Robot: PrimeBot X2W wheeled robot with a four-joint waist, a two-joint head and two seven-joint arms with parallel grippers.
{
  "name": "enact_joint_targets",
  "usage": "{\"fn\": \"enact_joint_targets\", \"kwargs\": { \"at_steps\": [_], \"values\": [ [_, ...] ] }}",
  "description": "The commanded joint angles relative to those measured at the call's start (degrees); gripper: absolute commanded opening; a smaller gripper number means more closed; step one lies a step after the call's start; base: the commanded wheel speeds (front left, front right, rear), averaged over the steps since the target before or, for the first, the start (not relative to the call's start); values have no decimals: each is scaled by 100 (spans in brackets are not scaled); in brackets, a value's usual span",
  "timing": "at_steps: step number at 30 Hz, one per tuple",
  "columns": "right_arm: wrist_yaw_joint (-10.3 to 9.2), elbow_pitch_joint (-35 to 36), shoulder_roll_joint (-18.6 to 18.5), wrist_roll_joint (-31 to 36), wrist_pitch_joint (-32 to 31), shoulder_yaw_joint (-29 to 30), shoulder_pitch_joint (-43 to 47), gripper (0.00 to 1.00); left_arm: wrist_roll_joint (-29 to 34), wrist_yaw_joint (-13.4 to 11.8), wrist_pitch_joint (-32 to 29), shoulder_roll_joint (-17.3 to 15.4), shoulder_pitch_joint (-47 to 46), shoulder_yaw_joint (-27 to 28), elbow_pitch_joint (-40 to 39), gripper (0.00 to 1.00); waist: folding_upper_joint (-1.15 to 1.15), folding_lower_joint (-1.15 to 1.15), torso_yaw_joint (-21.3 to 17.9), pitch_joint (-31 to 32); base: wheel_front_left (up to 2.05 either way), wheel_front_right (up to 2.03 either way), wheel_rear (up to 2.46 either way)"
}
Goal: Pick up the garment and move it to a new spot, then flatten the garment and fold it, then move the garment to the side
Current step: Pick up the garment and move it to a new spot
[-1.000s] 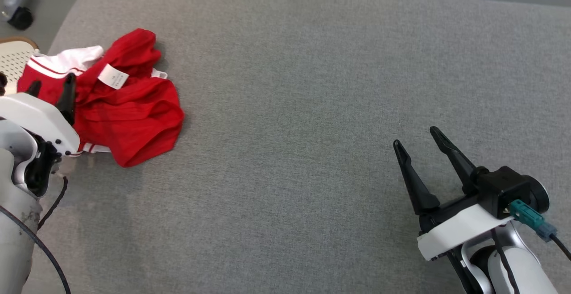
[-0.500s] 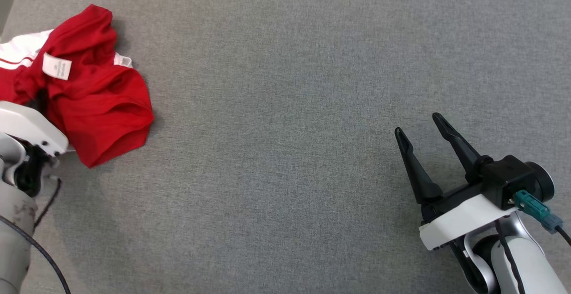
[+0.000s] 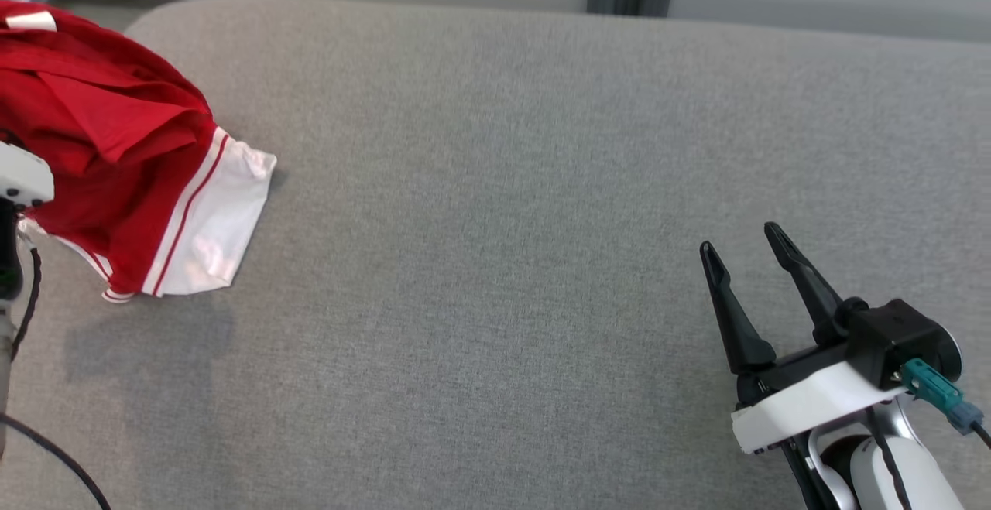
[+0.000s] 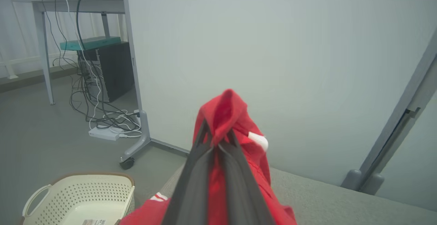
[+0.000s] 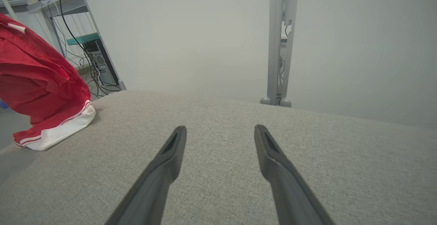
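Clamped on just a small fold of the red garment (image 3: 116, 154), which hangs over the cushion's (image 3: 503, 224) left end, the left gripper (image 4: 218, 134) may lose it in transit, while the right gripper (image 3: 739, 237) idles with fingers apart.

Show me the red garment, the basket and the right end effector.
red garment (image 3: 101, 123), head view, red body fabric
basket (image 4: 85, 194), left wrist view, perforated wall
right end effector (image 3: 739, 237), head view, between fingertips

The head camera looks steeply down on the grey cushion (image 3: 495, 224). Both wrist cameras look roughly level toward the pale partition (image 5: 191, 30) — all three share the red garment (image 3: 101, 107).
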State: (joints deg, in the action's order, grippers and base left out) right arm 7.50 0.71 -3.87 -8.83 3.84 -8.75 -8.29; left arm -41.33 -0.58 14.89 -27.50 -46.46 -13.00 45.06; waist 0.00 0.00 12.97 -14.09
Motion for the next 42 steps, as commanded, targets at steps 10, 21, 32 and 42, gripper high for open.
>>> {"fn": "enact_joint_targets", "kwargs": {
  "at_steps": [10,21,32,42],
  "values": [
    [-2,-9,78,-84,164,71,327,100,249,-1209,-129,-179,2326,361,-3122,0,0,0,-293,696,0,0,0],
    [-2,121,82,-185,130,36,510,100,379,-2264,-625,-322,4076,494,-5511,0,0,0,-509,861,0,0,0],
    [-2,293,80,-182,110,-19,297,100,862,-2124,-1095,-285,3660,-451,-6328,0,0,0,-1119,639,0,0,0],
    [-2,332,81,-300,274,-38,140,100,1101,-1388,-1451,392,2590,-1773,-5781,0,0,0,-2315,18,0,0,0]
  ]
}}
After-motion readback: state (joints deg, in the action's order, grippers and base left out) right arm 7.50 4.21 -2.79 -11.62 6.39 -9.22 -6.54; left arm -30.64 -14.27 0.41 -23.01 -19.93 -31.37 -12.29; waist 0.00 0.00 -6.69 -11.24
